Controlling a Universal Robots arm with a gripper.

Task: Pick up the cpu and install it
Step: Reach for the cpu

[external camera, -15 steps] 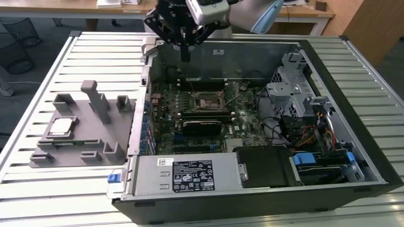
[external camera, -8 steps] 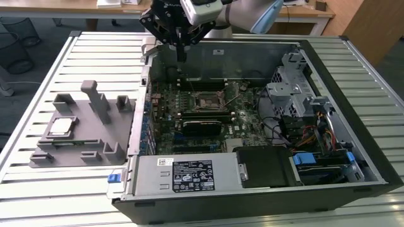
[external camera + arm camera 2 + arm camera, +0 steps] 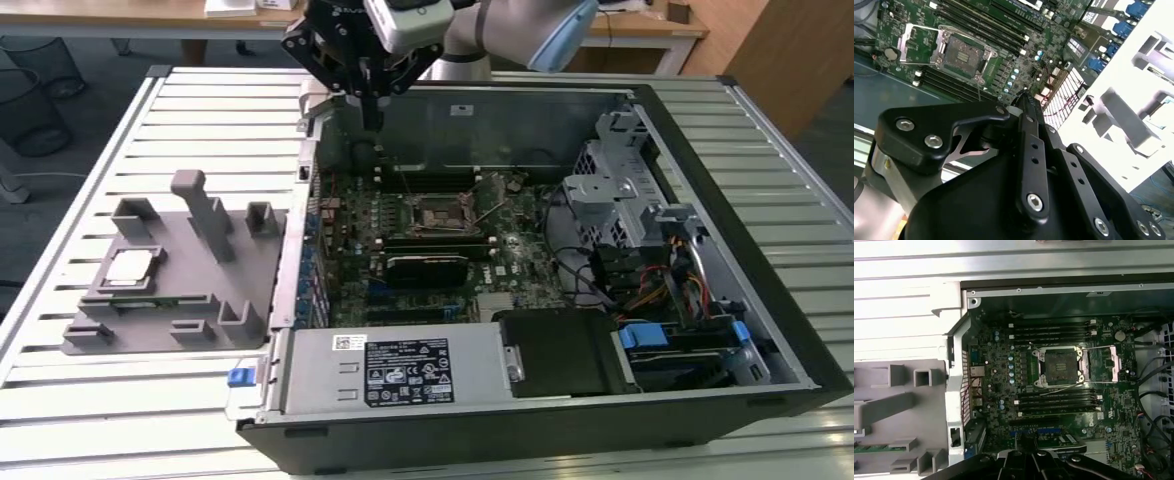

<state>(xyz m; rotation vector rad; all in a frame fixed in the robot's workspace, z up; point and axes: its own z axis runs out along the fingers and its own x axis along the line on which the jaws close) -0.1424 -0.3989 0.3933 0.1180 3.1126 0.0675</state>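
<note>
- Jaws closed together, gripping nothing; I see them hanging over the back wall of the computer case (image 3: 534,440).
- Under them, the case holds the motherboard (image 3: 400,190). Its socket (image 3: 1060,365) has the retaining frame flipped open.
- Grey tray (image 3: 187,270) sits on the slatted surface (image 3: 80,200), just beside the case on the exterior view's left.
- Tray holds the cpu (image 3: 130,268) lying flat in a recess, and a green memory stick (image 3: 134,303) slotted near it.
- The cpu is well apart from the jaws, outside the case.
</note>
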